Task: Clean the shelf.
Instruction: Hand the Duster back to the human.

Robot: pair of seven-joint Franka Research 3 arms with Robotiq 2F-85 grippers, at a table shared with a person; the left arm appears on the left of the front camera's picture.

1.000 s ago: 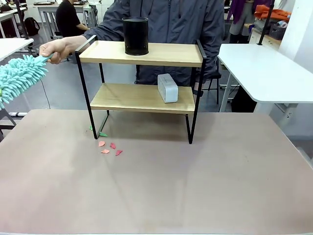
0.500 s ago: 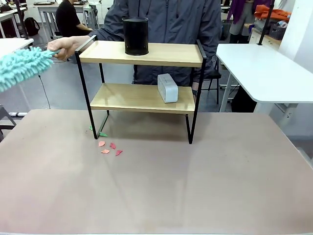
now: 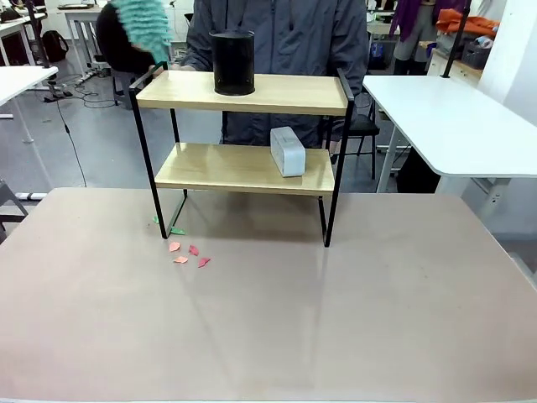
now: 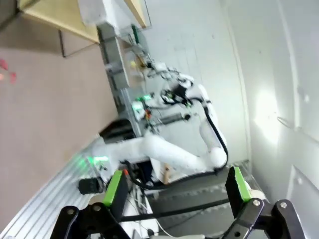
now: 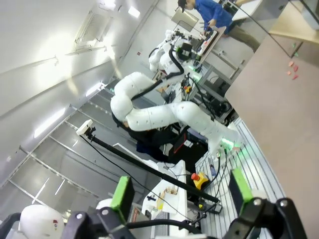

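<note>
The shelf (image 3: 285, 93) stands at the far middle of the brown table (image 3: 336, 319). A black cylinder (image 3: 232, 61) sits on its top board, and a pale grey box (image 3: 288, 151) lies on its lower board. Behind it stands a person holding a fluffy teal duster (image 3: 143, 25) raised above the shelf's left end. My left gripper (image 4: 174, 186) is open and empty, with a corner of the shelf (image 4: 60, 22) far off. In the right wrist view my right gripper (image 5: 180, 189) is also open and empty, far from the shelf (image 5: 301, 22).
Small red paper scraps (image 3: 189, 254) and a green scrap (image 3: 175, 230) lie on the table by the shelf's front left leg. A white table (image 3: 453, 117) stands at the right. The brown table's near half is bare.
The person has swung the teal duster from low at the far left up and rightward to above the shelf's left end. The shelf and its items have not moved.
</note>
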